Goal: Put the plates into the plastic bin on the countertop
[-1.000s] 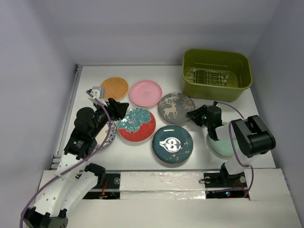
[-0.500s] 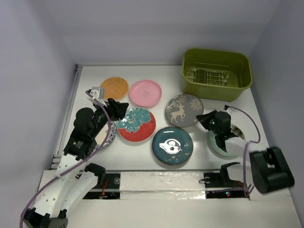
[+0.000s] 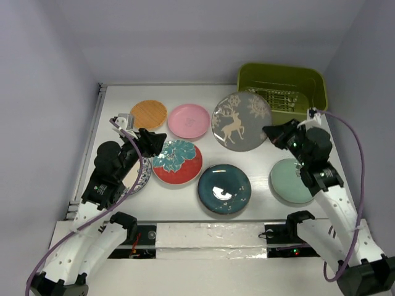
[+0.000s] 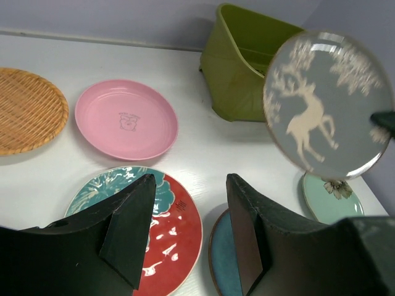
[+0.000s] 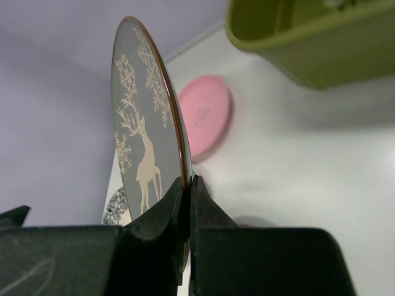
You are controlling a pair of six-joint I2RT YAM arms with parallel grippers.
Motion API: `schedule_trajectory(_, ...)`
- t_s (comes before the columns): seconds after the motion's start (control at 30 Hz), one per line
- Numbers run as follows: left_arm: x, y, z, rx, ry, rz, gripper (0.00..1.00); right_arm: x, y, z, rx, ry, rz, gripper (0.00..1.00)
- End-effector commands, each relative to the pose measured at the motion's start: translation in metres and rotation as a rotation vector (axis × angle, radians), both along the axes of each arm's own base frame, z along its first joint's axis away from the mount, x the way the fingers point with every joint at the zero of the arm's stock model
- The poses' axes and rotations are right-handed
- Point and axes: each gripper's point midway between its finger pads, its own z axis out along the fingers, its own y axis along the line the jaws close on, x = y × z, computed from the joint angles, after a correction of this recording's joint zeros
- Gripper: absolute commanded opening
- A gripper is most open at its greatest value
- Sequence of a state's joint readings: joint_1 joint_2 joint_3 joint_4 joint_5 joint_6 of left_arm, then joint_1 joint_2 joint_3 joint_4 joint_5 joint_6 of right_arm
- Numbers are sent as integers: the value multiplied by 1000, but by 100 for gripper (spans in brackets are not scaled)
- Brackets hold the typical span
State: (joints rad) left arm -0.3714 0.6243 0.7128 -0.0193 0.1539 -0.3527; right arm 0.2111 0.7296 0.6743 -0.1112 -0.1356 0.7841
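Note:
My right gripper (image 3: 271,132) is shut on the rim of the grey deer plate (image 3: 241,121) and holds it raised and tilted, left of the olive-green plastic bin (image 3: 282,92). The right wrist view shows the plate (image 5: 143,123) edge-on between the jaws (image 5: 187,185). My left gripper (image 3: 155,139) is open and empty above the red-teal floral plate (image 3: 178,161). On the white countertop (image 3: 259,166) lie the wood-tan plate (image 3: 149,114), pink plate (image 3: 189,120), dark teal plate (image 3: 224,188) and mint plate (image 3: 291,180). The white blue-rimmed plate (image 3: 137,177) is mostly hidden under my left arm.
A wire rack (image 3: 281,98) sits inside the bin. A metal rail (image 3: 94,139) runs along the left edge of the countertop. Walls close in at the back and both sides.
My right gripper has lifted the deer plate off the countertop and carried it up and back toward the bin, tilting it. The left arm has not moved.

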Motion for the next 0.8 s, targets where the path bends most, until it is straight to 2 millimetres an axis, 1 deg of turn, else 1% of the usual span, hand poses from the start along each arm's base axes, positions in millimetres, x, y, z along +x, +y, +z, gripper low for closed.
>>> schedule_trajectory(0.0, -2, -1, 17, -18, -65, -12, 46, 16, 0, 112, -23, -291, -7, 0)
schedule_trajectory(0.03, -3, -1, 17, -18, -66, -10, 46, 40, -8, 105, -52, -257, -48, 0)
schedule_trajectory(0.07, -4, 0, 17, -18, -66, -7, 46, 50, -15, 131, -61, -306, -73, 0)
schedule_trajectory(0.1, -5, 1, 18, -18, -71, -3, 46, 62, -20, 135, -81, -310, -81, 0)
schedule_trajectory(0.13, -5, 2, 18, -19, -69, 0, 46, 77, -37, 140, -93, -309, -123, 0)
schedule_trajectory(0.17, -6, 3, 18, -19, -70, 2, 46, 99, -42, 145, -100, -304, -132, 0)
schedule_trajectory(0.23, -7, 3, 20, -22, -78, 4, 46, 123, -58, 146, -123, -284, -162, 0)
schedule_trajectory(0.27, -8, 3, 21, -23, -80, 1, 46, 144, -74, 132, -131, -235, -198, 0)
schedule_trajectory(0.3, -9, 4, 22, -25, -85, 2, 46, 152, -81, 146, -125, -257, -210, 0)
schedule_trajectory(0.33, -9, 4, 23, -26, -88, 2, 46, 159, -88, 147, -121, -255, -224, 0)
schedule_trajectory(0.37, -9, 4, 24, -25, -90, 4, 46, 174, -102, 137, -120, -229, -247, 0)
schedule_trajectory(0.4, -11, 2, 23, -25, -88, -4, 46, 180, -108, 147, -115, -243, -254, 0)
schedule_trajectory(0.43, -11, 3, 23, -23, -88, -3, 46, 187, -114, 147, -118, -236, -266, 0)
schedule_trajectory(0.47, -11, 3, 23, -24, -89, -1, 46, 194, -122, 140, -122, -202, -279, 0)
schedule_trajectory(0.5, -12, 1, 23, -24, -89, -9, 46, 209, -133, 120, -127, -147, -287, 0)
schedule_trajectory(0.53, -13, 2, 24, -25, -90, -7, 46, 214, -137, 120, -129, -137, -287, 0)
schedule_trajectory(0.57, -13, 2, 24, -24, -92, -7, 46, 219, -144, 114, -135, -121, -300, 0)
schedule_trajectory(0.6, -13, 2, 24, -24, -94, -4, 46, 222, -145, 103, -144, -89, -296, 0)
schedule_trajectory(0.63, -13, 3, 25, -24, -94, -3, 46, 230, -152, 87, -151, -51, -301, 0)
schedule_trajectory(0.67, -14, 3, 25, -25, -95, -3, 46, 232, -158, 80, -155, -33, -309, 0)
schedule_trajectory(0.7, -14, 3, 26, -26, -97, -3, 46, 236, -159, 71, -166, -15, -306, 0)
schedule_trajectory(0.73, -14, 3, 26, -26, -97, -3, 46, 242, -160, 53, -175, 23, -300, 0)
schedule_trajectory(0.77, -14, 3, 26, -26, -97, -3, 46, 245, -160, 44, -179, 51, -289, 0)
